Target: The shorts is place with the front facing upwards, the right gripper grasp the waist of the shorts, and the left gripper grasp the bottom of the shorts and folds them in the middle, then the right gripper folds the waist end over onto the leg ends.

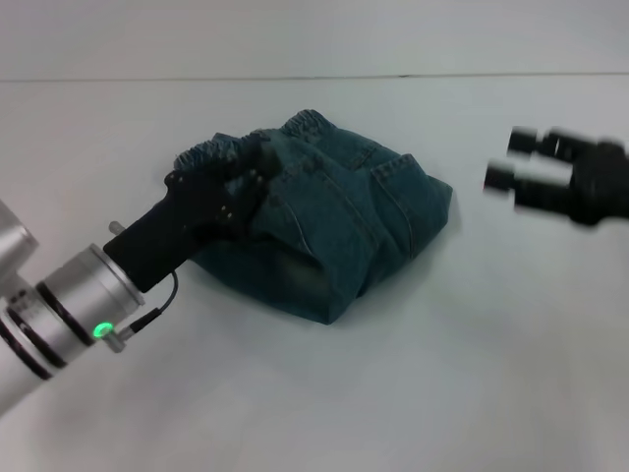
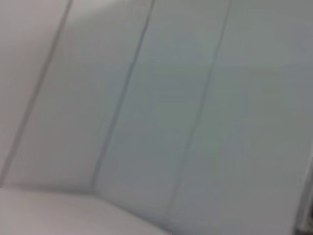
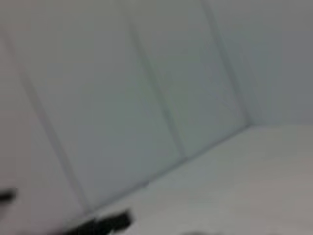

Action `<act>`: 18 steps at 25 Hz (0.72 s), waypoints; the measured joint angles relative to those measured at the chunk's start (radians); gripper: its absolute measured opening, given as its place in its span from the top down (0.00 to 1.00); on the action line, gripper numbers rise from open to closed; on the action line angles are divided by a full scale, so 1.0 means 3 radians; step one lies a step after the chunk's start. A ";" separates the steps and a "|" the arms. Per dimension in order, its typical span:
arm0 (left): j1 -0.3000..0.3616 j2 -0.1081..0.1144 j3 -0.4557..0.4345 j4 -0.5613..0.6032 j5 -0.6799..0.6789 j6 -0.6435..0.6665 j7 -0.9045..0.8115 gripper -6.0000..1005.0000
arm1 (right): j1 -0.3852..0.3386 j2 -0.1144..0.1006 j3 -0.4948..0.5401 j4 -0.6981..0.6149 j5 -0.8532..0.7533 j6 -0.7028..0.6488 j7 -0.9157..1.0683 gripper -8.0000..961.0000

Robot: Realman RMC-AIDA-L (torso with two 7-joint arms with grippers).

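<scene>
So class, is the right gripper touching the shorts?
Apart. The head view shows bare table between the right gripper and the shorts.

Shorts point(image 1: 344, 221): dark teal-blue denim, paler faded patches. Left gripper point(image 1: 241, 182): black, silver-white wrist, green light lit. Right gripper point(image 1: 511, 162): black. Table point(image 1: 442, 374): plain white. Wall panels point(image 2: 171, 98): pale grey-white.

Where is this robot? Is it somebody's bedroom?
Probably not; it looks like a robot test room. The shorts lie on a plain white table, the wall is bare pale panels, and only the left gripper and right gripper are nearby.
</scene>
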 joint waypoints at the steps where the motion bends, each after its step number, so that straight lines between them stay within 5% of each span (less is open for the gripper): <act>1: 0.0041 0.0001 0.0171 0.0205 0.0031 -0.0038 -0.0291 0.87 | -0.0021 -0.0005 0.0002 -0.0047 -0.0131 -0.0106 0.0001 0.15; 8: 0.0445 -0.0014 0.0946 0.1345 0.0336 -0.0012 -0.1384 0.73 | -0.0116 0.0152 0.0009 -0.0453 -0.0599 -0.0186 0.0063 0.14; 18: 0.0555 -0.0008 0.1061 0.1590 0.0638 0.0109 -0.1615 0.35 | -0.0031 0.0170 -0.0146 -0.0427 -0.0617 0.0113 0.0148 0.11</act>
